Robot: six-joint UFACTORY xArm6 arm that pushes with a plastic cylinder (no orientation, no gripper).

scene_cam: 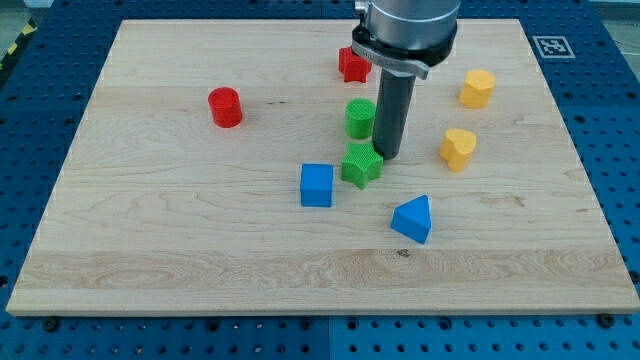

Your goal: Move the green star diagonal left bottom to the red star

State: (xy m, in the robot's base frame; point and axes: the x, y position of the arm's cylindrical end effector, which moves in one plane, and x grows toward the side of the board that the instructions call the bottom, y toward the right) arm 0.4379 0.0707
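Nearest the camera lies the blue triangular block (413, 219), with the blue cube (316, 185) at its ten o'clock. On the wooden worktop (150, 250), the green star (361, 165) sits at six o'clock from the red star (353, 65), below the green cylinder (360, 118). I have no claw, only a rod; my tip (386, 156) rests just at the green star's two o'clock, seemingly touching.

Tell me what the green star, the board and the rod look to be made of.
Green star: likely plastic, matte, with fine ridged layers on its sides that suggest 3D printing. Board: light wood, smooth finish, with visible grain lines and small knots. Rod ending in my tip: dark, slightly glossy, probably metal or hard plastic; the look leaves that open. My tip sits just at the star's upper right.
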